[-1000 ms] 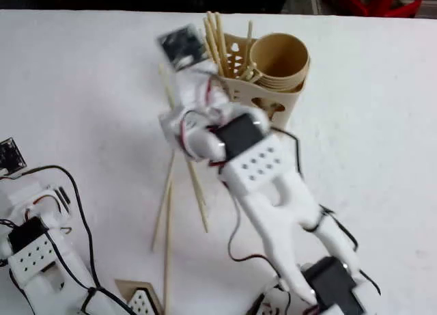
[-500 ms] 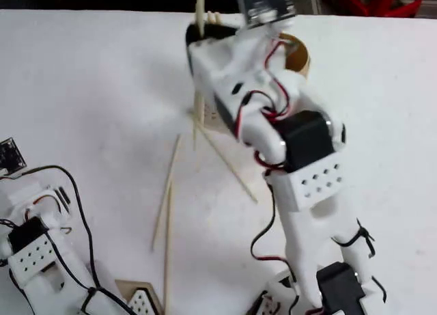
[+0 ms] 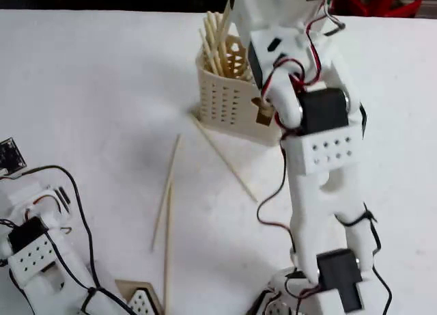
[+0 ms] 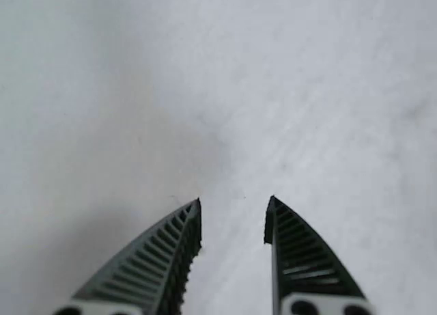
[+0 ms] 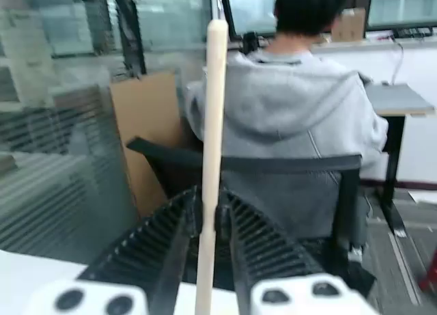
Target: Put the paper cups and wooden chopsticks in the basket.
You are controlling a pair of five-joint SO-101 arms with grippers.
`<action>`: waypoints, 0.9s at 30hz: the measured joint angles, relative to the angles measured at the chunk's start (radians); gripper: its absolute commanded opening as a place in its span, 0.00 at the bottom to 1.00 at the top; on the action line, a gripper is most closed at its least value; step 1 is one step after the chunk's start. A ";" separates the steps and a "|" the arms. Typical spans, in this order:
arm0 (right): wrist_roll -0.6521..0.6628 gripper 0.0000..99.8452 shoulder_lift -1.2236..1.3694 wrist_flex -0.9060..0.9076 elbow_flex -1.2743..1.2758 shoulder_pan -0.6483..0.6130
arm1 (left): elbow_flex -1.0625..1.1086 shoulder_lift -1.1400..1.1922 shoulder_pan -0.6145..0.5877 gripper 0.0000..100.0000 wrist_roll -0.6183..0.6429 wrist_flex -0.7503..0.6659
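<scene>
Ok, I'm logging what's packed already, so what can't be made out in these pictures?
High view: the white right arm covers part of the cream perforated basket; what lies in that part cannot be told.
Right wrist view: the pale wooden chopstick clamped in the right tool runs off the frame edge, so its lower end is cut off.

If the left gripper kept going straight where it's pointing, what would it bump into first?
Most likely the bare white table. The left gripper is open and points at plain tabletop, with nothing lying between or ahead of its tips. How far off the surface is, I cannot tell.
</scene>
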 measured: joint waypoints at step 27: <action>0.061 0.17 -0.029 0.381 0.002 -0.002 | 0.000 0.000 0.000 0.16 0.000 0.000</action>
